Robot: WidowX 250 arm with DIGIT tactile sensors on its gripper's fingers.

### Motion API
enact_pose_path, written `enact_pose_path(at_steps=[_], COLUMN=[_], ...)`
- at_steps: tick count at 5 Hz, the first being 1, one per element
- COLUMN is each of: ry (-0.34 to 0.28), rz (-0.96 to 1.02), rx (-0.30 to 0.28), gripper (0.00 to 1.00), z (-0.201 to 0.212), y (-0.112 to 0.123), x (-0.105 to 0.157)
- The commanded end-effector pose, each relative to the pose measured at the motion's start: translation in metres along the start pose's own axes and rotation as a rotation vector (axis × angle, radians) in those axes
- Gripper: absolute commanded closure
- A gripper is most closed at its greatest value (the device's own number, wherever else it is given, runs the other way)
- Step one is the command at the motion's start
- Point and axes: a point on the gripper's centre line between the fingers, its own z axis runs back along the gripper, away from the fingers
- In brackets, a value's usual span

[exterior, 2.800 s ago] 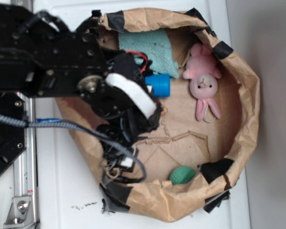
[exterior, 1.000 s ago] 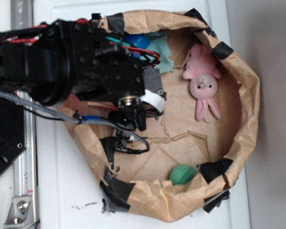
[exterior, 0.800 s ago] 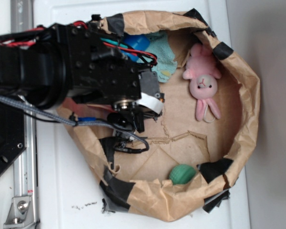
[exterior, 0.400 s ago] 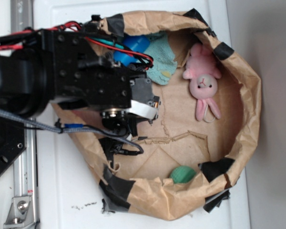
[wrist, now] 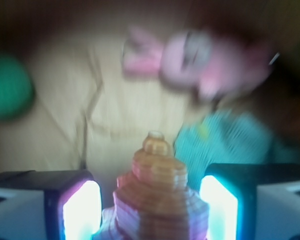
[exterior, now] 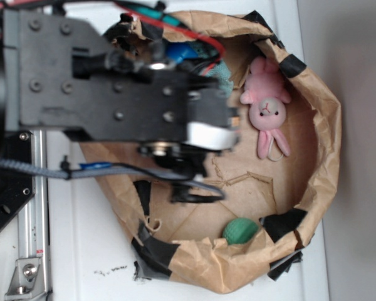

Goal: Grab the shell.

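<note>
Raised and swung toward the paper basin's [exterior: 329, 157] middle, the gripper [wrist: 150, 200] is clamped on the shell [wrist: 152, 195]; grabbing appears accomplished.

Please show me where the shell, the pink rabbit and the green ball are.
shell [wrist: 157, 192]: wrist view, ribbed orange whorl.
pink rabbit [exterior: 267, 113]: exterior view, its face.
green ball [exterior: 239, 229]: exterior view, its middle.
</note>
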Motion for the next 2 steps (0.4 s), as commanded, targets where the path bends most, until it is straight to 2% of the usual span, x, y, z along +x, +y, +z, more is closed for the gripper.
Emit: enact_pose_path(at_steps=[1, 2], ry=[-0.068, -0.061], rz=[0.072, 0.087], rx=[0.033, 0.109], gripper=[1.00, 1.00], z=[0.0576, 0.0556], y=[-0.0145, -0.0146], x=[0.0331, 0.0317])
